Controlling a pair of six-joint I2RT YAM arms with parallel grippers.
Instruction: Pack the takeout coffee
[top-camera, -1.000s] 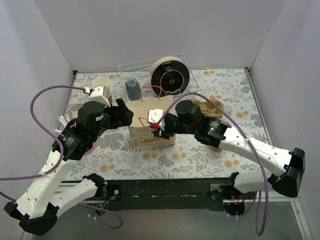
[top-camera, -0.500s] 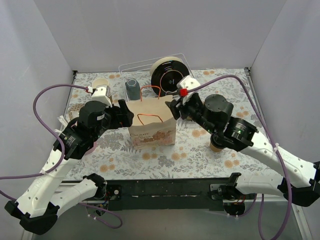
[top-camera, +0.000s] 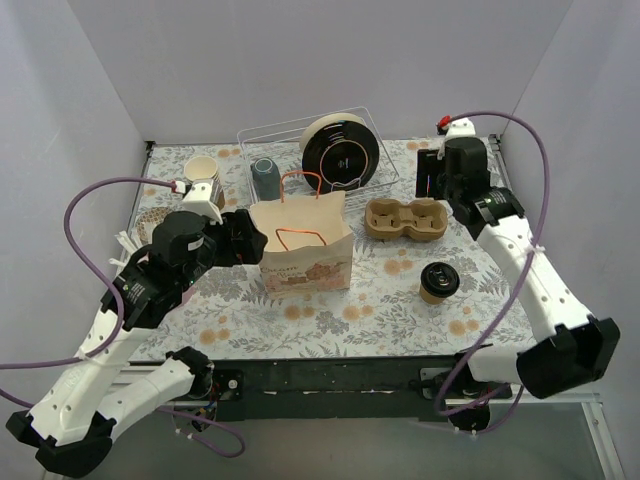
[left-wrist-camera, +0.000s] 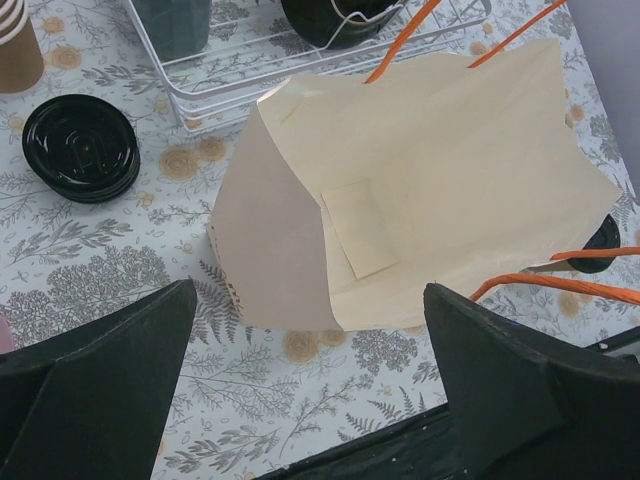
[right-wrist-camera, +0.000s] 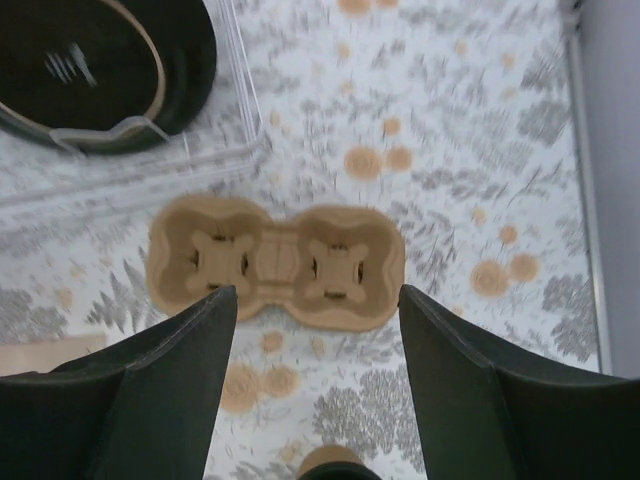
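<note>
The surface (top-camera: 395, 300) wears a pale cloth printed with grey leaf sprigs and tan-orange blossoms. The upright kraft paper bag (top-camera: 300, 245) is light tan, with thin orange cord handles (top-camera: 300, 181) and a small floral print low on its front. The small kraft paper cup (top-camera: 437, 283) is tan under a round black plastic lid. The moulded pulp two-cup carrier (top-camera: 405, 220) is sandy brown. The ceramic mug (top-camera: 265, 178) is grey-blue. The stack of round plastic lids (left-wrist-camera: 80, 147) is glossy black. The left arm's fingers (left-wrist-camera: 90, 390) and the right arm's fingers (right-wrist-camera: 150, 400) are black.
</note>
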